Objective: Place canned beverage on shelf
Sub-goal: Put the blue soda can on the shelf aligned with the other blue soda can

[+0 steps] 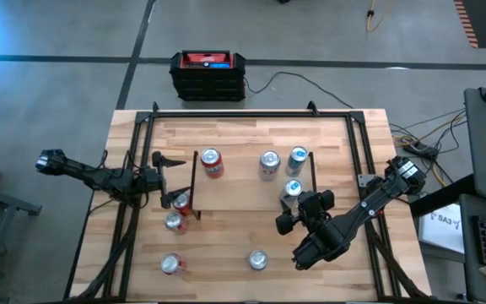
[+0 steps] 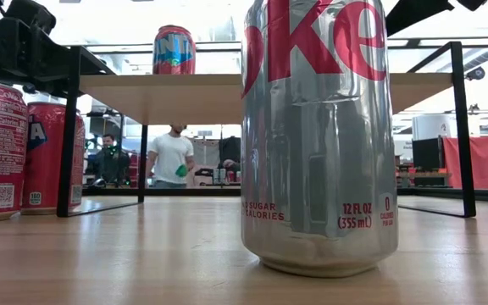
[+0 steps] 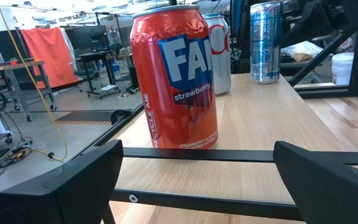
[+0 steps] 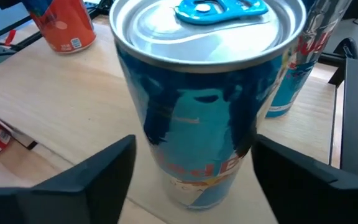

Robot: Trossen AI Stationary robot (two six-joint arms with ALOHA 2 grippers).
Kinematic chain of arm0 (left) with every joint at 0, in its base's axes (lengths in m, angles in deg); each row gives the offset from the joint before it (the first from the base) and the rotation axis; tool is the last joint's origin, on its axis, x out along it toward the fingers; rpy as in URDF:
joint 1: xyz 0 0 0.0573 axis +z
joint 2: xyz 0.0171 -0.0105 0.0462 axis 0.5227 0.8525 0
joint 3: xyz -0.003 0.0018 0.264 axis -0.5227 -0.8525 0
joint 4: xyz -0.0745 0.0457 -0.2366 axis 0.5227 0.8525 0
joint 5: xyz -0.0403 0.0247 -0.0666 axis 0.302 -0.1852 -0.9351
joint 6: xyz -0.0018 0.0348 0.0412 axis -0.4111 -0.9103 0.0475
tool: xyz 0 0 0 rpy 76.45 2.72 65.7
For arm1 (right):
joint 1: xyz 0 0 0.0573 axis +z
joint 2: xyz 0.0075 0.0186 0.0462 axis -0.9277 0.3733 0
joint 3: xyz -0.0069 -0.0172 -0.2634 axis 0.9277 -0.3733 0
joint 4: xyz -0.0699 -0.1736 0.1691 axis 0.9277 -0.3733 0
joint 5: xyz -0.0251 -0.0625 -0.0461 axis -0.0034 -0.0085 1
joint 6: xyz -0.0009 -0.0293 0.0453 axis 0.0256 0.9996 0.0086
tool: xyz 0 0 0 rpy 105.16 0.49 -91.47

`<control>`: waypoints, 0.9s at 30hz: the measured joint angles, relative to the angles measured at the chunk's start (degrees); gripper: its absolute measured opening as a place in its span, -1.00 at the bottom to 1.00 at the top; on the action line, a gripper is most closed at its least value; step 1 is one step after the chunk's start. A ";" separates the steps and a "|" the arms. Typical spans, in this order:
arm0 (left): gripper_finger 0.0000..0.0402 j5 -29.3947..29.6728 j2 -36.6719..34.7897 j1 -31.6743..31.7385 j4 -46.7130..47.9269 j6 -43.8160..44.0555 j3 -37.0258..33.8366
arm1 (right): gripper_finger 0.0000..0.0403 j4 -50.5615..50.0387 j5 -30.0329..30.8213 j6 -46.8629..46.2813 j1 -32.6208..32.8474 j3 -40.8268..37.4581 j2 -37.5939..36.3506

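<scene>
OK, I count 8 cans, taking 12 o'clock as the table's far edge in the overhead cam. 4 are on the shelf [image 1: 243, 190]: a red Fanta strawberry can [image 3: 176, 78] at its 10 o'clock corner, a silver can [image 1: 268, 165] at 12, a tall blue can [image 1: 298, 159] at 1, and a blue-tabbed Red Bull can [image 4: 197, 124] upright near the 3 o'clock edge.

The other 4 are on the tabletop [image 1: 226, 245]. 2 red cans [image 1: 177, 211] sit just beside the shelf's 8 o'clock leg, 1 red can [image 1: 171, 264] is at the table's 7, and a Diet Coke can [image 2: 320, 135] is at 6.

My R gripper [image 4: 194, 155] straddles the Red Bull can with the claw parted and a sliver of gap on one side, so no squeeze. My L gripper [image 3: 197, 180] hangs at the shelf's 9 o'clock edge, spread wide and empty, facing the Fanta.

A black-and-red box [image 1: 209, 74] is on the floor past 12. 2 people [image 2: 172, 157] stand in the room beyond.
</scene>
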 joint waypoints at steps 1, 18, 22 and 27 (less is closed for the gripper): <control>0.99 0.00 0.00 -0.01 0.00 0.00 0.00 | 0.57 0.13 0.30 0.02 0.00 0.00 -0.02; 0.99 0.00 -0.01 -0.02 0.00 0.00 0.00 | 0.94 0.76 3.26 0.13 -3.62 -0.59 -0.02; 0.99 0.00 0.00 0.00 0.00 -0.01 0.00 | 0.94 0.79 2.77 0.01 -3.91 -0.59 -0.01; 0.99 0.00 0.00 0.00 0.01 0.00 0.00 | 0.91 0.70 1.36 -0.01 -4.54 -0.80 -0.02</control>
